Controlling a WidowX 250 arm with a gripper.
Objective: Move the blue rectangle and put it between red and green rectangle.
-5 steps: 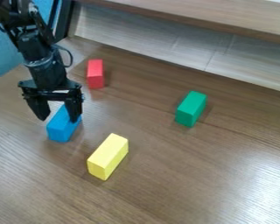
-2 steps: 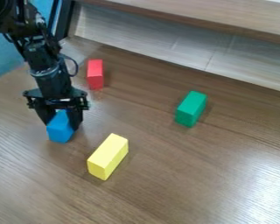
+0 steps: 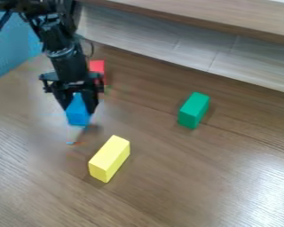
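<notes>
The gripper [image 3: 80,106] hangs at the left of the camera view, its two fingers shut on the sides of the blue rectangle [image 3: 78,111], which looks raised a little above the table. Just behind the gripper stands the red rectangle [image 3: 97,67], its lower part partly covered by the arm. Right of centre sits the green rectangle [image 3: 193,110], well apart from the others.
A yellow block [image 3: 109,158] lies in front of the gripper, slightly to its right. Along the back of the wooden table [image 3: 186,186] runs a pale panel [image 3: 186,48] under a wooden ledge [image 3: 203,15]. A blue surface is at the upper left.
The gripper came down around the blue rectangle, closed on it, and has moved with it up and to the right. The red, green and yellow blocks have not moved.
</notes>
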